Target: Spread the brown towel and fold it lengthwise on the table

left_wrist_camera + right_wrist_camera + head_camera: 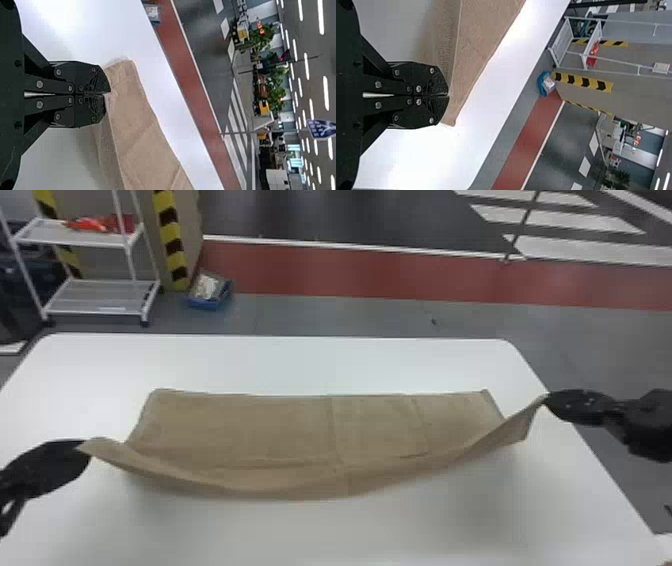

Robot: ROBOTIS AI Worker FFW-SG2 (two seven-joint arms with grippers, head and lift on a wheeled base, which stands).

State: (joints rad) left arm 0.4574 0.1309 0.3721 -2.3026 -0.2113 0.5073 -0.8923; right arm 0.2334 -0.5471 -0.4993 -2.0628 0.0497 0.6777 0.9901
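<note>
Smooth table (350, 530), creased brown towel (240, 427).

Left pincer (84, 447), right pincer (547, 400) – both closed – well apart.

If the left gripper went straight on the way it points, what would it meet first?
The brown towel, most likely: its near corner is clamped in the left gripper and the cloth spreads just ahead. Depth is unclear, so it might skim over.

The towel (280, 430) is lying on the table (320, 535), its near corners rising between the left gripper's (86, 446) and right gripper's (546, 398) fingers.
</note>
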